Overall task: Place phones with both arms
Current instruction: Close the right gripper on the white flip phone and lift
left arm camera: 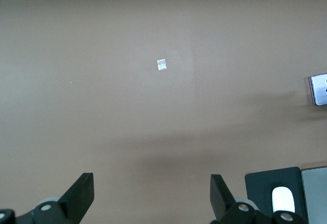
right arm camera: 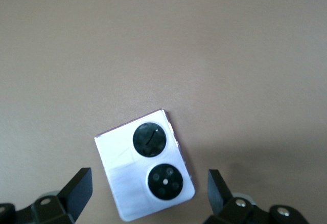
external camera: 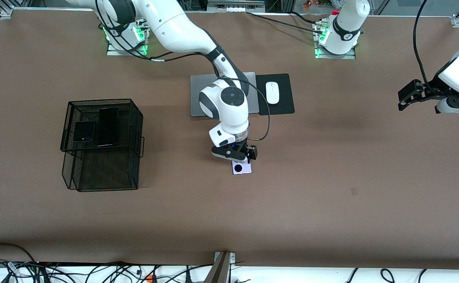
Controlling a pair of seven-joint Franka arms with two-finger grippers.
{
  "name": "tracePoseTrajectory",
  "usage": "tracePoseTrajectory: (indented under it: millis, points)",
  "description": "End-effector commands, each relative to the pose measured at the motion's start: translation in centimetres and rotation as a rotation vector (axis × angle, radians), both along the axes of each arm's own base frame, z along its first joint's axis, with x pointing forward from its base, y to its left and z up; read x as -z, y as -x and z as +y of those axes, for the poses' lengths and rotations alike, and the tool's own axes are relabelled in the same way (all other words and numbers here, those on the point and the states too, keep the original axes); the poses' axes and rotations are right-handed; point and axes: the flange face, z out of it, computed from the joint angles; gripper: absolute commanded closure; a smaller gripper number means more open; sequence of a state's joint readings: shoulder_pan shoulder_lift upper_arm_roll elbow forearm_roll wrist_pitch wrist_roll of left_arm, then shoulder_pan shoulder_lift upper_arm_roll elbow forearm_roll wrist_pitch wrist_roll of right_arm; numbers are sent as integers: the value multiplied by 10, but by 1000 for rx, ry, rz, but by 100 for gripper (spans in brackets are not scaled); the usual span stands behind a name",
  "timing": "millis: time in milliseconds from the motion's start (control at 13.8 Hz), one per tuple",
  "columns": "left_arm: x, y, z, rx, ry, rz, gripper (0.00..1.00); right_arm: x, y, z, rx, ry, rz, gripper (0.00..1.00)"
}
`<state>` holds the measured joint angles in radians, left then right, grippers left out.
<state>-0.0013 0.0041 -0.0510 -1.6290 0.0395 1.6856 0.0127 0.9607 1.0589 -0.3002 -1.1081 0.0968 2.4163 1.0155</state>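
The lavender-white phone (external camera: 242, 168) lies flat on the brown tabletop (external camera: 331, 177), lens side up, nearer the front camera than the silver laptop (external camera: 198, 96) and at about 3 o'clock from the black mesh basket (external camera: 135, 135). In that basket the squarish black folded phone (external camera: 83, 131) and the long slim black phone (external camera: 107, 126) already rest side by side on the upper shelf. The right gripper (external camera: 235, 156) is directly over the lavender-white phone, jaws spread wide and not yet touching it; in the right wrist view the phone (right arm camera: 144, 164) sits skewed between the fingers (right arm camera: 76, 188).

That skew is the main risk, as I judge it: closing on a rotated body could catch corners rather than flat edges, so the thin phone may twist, skid on the tabletop or slip free on lifting. Descending too low could also press a fingertip onto the phone.

The left gripper (external camera: 408, 96) waits with jaws wide apart above the left arm's end of the tabletop, at about 3 o'clock from the white mouse (external camera: 272, 92) on its black pad (external camera: 284, 106).
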Motion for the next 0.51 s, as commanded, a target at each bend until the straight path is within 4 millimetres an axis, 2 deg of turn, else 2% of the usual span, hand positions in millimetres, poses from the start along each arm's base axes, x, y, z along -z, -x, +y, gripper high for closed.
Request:
tracePoseTrajectory:
  millis: [0, 218, 435]
  points:
    - [-6, -3, 0, 4, 18, 3, 0, -4, -4, 4, -100, 17, -35, 0]
    - [-6, -3, -2, 1, 17, 3, 0, 11, 1, 11, -157, 9, -71, 0]
    - [-7, -3, -2, 1, 17, 1, 0, 16, 2, 11, -276, 59, -90, 0]
